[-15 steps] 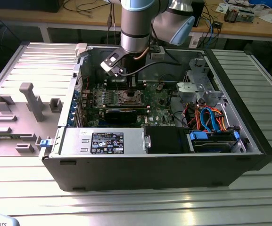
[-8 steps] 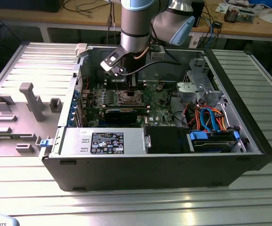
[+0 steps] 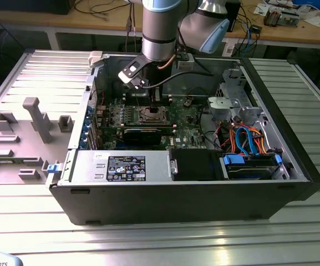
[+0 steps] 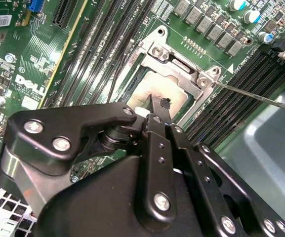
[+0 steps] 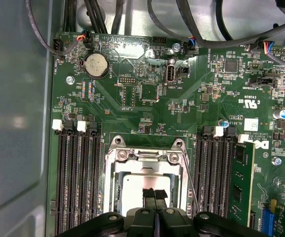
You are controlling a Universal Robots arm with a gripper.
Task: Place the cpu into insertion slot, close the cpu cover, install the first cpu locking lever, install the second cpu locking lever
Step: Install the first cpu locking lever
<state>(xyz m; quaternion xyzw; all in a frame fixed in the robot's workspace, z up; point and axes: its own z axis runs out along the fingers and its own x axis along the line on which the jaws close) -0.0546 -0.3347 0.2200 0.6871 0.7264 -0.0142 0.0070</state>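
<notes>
Reaching down into the open case [image 3: 193,202], the arm is seen with its gripper [image 5: 154,193] over the middle of the green board [image 5: 142,94]. In both wrist views the fingers [image 5: 149,197] are pressed tight together, with nothing seen between them. Their tips are poised over the cpu [image 5: 131,190]; whether it is touched cannot be told. The cpu is seated flat in the slot [image 3: 151,114], its silver top showing through the square window of the cover [image 4: 174,57], which is laid down around it. The slot is flanked on two sides by banks of memory slots [image 5: 78,182]. A thin lever [image 4: 253,96] is seen running out from one corner of the cover and across the memory slots on that side. In the exterior view the case is set on a ribbed metal table [image 3: 148,244].
</notes>
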